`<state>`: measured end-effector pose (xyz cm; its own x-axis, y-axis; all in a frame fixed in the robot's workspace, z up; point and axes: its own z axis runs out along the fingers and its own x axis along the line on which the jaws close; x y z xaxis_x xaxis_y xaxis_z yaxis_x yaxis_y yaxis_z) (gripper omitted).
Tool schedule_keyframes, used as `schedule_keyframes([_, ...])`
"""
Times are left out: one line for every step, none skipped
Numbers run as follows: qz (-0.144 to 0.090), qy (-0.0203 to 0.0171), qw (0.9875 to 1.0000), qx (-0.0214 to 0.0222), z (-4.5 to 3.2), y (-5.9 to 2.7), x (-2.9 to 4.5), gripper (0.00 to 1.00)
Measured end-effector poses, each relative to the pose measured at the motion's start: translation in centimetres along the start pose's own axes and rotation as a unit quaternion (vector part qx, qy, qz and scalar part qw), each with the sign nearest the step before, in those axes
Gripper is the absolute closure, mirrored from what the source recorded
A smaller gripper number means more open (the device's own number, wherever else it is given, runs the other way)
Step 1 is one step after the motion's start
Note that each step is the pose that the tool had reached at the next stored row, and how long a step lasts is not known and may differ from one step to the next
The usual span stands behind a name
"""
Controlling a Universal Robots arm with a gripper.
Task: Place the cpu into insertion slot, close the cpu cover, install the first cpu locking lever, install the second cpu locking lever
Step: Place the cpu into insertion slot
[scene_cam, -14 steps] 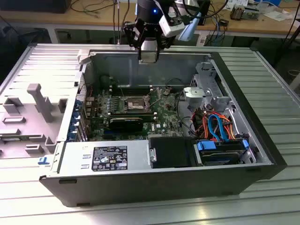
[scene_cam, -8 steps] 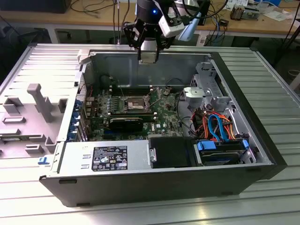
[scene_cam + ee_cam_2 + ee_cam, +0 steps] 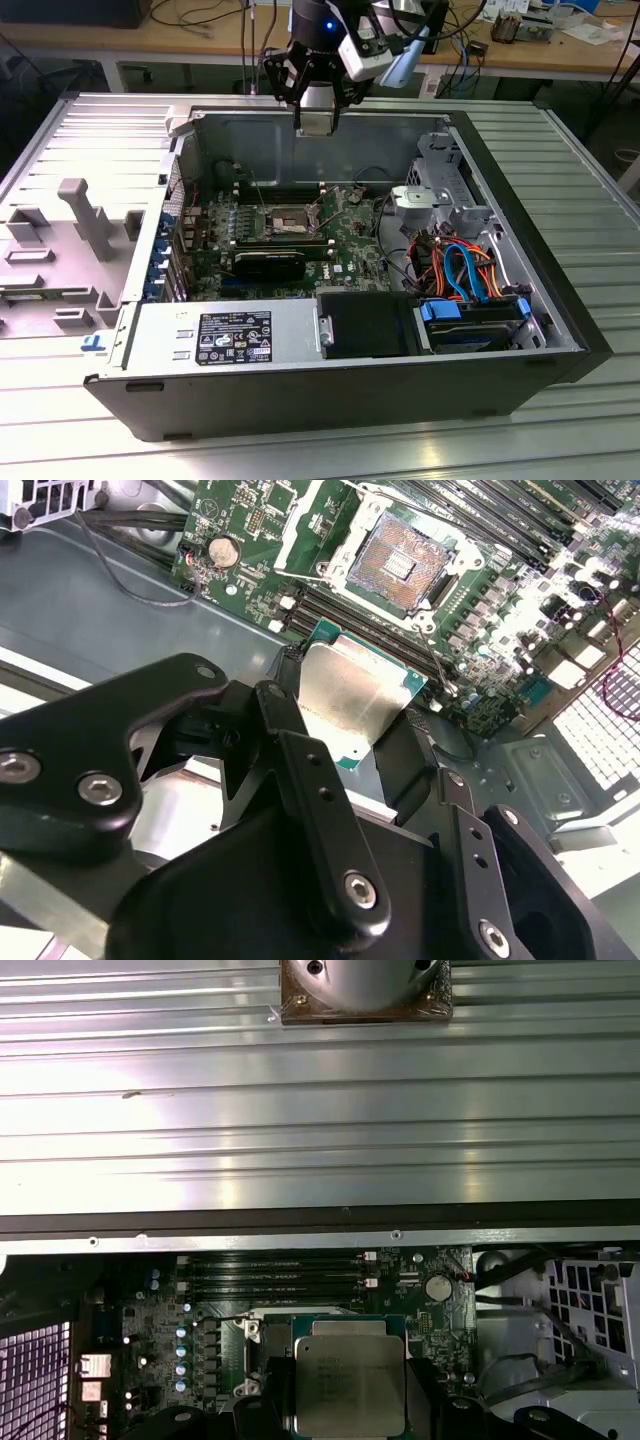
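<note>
Well above the slot (image 3: 403, 562), the cpu (image 3: 348, 1385) is pinched by its edges in the gripper (image 3: 352, 705), presumably held flat for square seating.

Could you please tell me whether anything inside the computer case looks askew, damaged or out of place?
Nothing stands out. The gripper holds the cpu squarely by its edges above the motherboard, and the insertion slot lies open and empty, with no visible damage.
</note>
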<state>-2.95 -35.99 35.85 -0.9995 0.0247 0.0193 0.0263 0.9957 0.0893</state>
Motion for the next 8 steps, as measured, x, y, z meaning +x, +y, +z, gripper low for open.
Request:
schedule_keyframes([0.0,0.0,1.0,0.0,0.03,0.0,0.0,0.46])
schedule_keyframes([0.0,0.0,1.0,0.0,0.04,0.0,0.0,0.46])
schedule_keyframes([0.0,0.0,1.0,0.0,0.28,-0.03,0.0,0.46])
schedule_keyframes([0.0,0.0,1.0,0.0,0.45,-0.04,0.0,0.46])
schedule_keyframes([0.0,0.0,1.0,0.0,0.47,-0.04,0.0,0.46])
schedule_keyframes([0.0,0.0,1.0,0.0,0.47,-0.04,0.0,0.46])
schedule_keyframes([0.0,0.0,1.0,0.0,0.5,-0.05,0.0,0.46])
schedule_keyframes([0.0,0.0,1.0,0.0,0.52,-0.05,0.0,0.46])
